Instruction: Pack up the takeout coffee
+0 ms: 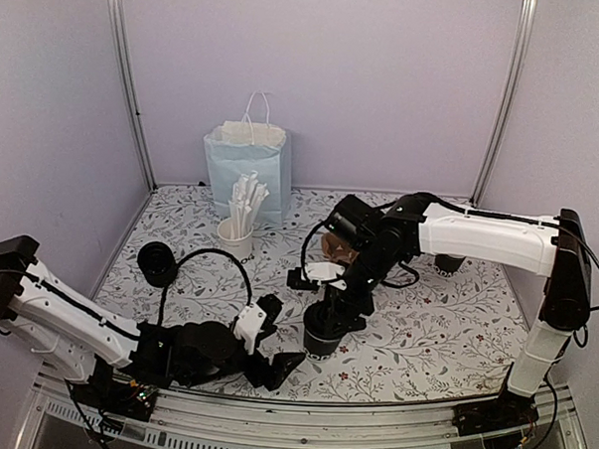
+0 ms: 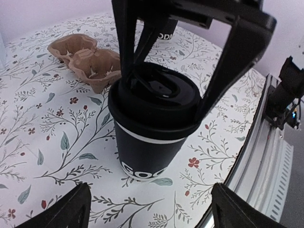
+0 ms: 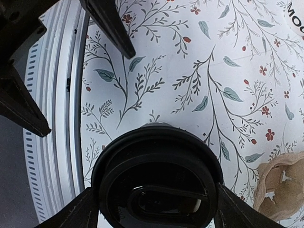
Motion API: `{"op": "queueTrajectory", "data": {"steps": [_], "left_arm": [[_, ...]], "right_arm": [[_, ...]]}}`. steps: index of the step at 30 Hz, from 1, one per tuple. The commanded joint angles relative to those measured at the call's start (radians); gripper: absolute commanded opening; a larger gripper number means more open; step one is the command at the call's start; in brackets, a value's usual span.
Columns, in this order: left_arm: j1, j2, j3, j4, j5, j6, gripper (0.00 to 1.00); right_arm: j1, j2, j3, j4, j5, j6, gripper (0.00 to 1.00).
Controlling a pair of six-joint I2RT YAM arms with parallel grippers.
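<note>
A black paper cup (image 1: 323, 337) with white lettering and a black lid (image 2: 154, 97) stands upright near the table's front. My right gripper (image 1: 328, 311) comes down from above and its fingers (image 3: 80, 209) press both sides of the lid (image 3: 156, 178). My left gripper (image 1: 283, 335) is open and empty, just left of the cup, with its fingers (image 2: 66, 209) apart from it. The brown pulp carrier (image 2: 88, 59) lies empty behind the cup, partly hidden under the right arm in the top view (image 1: 338, 249). A second black cup (image 1: 449, 261) stands at the right.
A white cup of straws (image 1: 237, 232) stands in front of the pale blue bag (image 1: 247, 168) at the back. A black round object (image 1: 159, 263) lies at the left. The metal front rail (image 2: 280, 156) runs close to the cup.
</note>
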Motion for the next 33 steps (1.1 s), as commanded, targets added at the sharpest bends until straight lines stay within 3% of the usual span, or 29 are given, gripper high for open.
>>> {"op": "queueTrajectory", "data": {"steps": [1, 10, 23, 33], "left_arm": [[0.071, -0.102, -0.06, 0.051, 0.095, -0.085, 0.89], [0.225, -0.14, -0.022, 0.058, 0.242, -0.133, 0.9], [0.308, 0.133, 0.203, 0.109, 0.382, -0.093, 0.89], [0.317, 0.245, 0.226, 0.071, 0.408, -0.15, 0.79]], "right_arm": [[0.002, 0.02, 0.025, -0.06, 0.015, 0.002, 0.88], [0.002, -0.045, 0.039, -0.057, -0.002, 0.007, 0.91], [-0.061, -0.157, -0.064, 0.031, 0.005, 0.037, 0.91], [-0.223, -0.237, -0.291, 0.14, -0.298, 0.154, 0.7]]}}
